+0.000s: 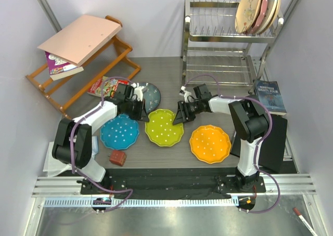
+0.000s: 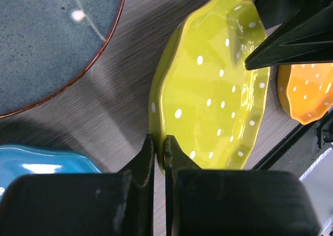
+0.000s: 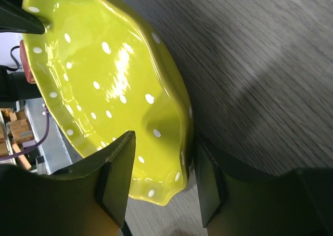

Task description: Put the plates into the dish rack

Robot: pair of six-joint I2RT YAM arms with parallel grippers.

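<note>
Nearest on the bench, the blue plate and orange plate flank the lime green plate. The left tool is clenched on its rim. The right tool straddles the opposite rim, and it is not gripping. Beyond lie the grey-blue plate, then the dish rack.

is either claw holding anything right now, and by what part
The left claw pinches the lime green plate by its rim. The right claw straddles the opposite rim; it is not gripping.

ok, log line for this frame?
left end effector: shut at lime plate rim | right end effector: open, straddling rim | blue plate, orange plate, grey plate: on table
</note>
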